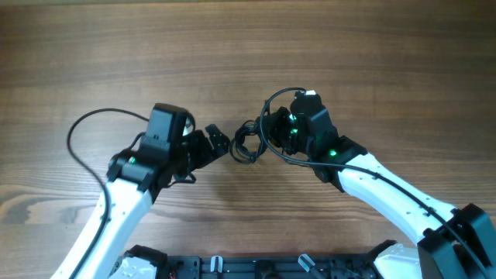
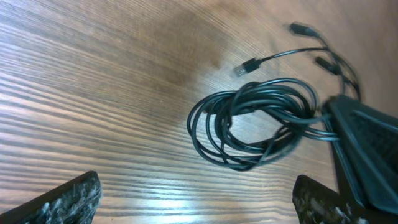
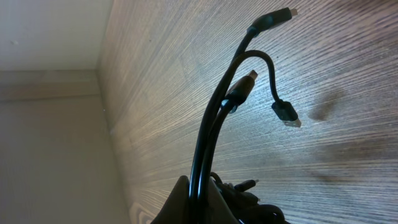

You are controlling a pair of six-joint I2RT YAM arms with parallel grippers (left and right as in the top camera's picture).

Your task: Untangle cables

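Several cables (image 2: pixel 249 124), coiled mid-way across the table (image 1: pixel 248 46), are pinched by the right gripper (image 3: pixel 199 196), with the left gripper (image 2: pixel 193 199) held spread beside them; separation looks barely begun, so a loose loop should be grasped next.

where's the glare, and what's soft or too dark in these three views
Overhead: even light, no strong glare on the table. Left wrist: bright sheen on the table below the cables, and its own near fingers are blurred. Right wrist: black cables in clear detail against the evenly lit table.
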